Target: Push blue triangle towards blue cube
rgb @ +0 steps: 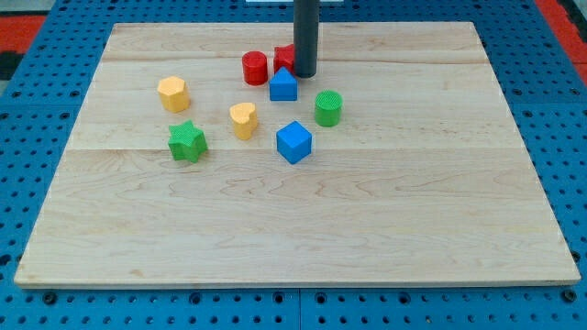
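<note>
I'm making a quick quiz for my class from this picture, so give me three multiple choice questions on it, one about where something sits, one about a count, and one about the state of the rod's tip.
1. Where is the blue cube relative to the blue triangle?
A. Toward the view's bottom
B. Toward the view's top
C. Far at the view's left

2. How many green blocks are on the wooden board?
A. One
B. Two
C. Four

3. Where is my tip?
A. Beside the green star
B. On the view's bottom edge
C. Just above and right of the blue triangle

Answers:
1. A, the cube lies lower in the view.
2. B, the green star and green cylinder.
3. C, the rod ends close to the triangle's upper right side.
</note>
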`<state>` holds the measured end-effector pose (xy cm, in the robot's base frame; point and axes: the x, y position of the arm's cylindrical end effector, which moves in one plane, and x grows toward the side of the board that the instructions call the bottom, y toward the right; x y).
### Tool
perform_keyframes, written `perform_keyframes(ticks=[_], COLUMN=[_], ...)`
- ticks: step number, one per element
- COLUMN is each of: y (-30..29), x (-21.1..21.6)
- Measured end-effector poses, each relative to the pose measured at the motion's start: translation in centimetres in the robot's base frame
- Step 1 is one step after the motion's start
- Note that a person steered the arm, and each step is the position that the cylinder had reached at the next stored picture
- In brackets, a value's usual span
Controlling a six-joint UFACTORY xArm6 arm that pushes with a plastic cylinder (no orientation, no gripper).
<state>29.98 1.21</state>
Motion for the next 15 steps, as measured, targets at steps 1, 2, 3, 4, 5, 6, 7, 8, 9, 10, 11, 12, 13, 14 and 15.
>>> perform_keyframes(ticks=[1,2,3,4,5,6,7,8,9,10,11,12,13,14,15], y=[-1.3,-0.6,-0.3,-0.6,-0.7,-0.7,-2.6,-5.3,-5.7,-5.7,-5.7,-4.3,-4.0,-4.1,-4.0], x=[0.0,0.0,0.0,0.0,0.0,0.0,0.0,0.0,2.0,3.3,3.7,4.2,5.0,6.5,7.3])
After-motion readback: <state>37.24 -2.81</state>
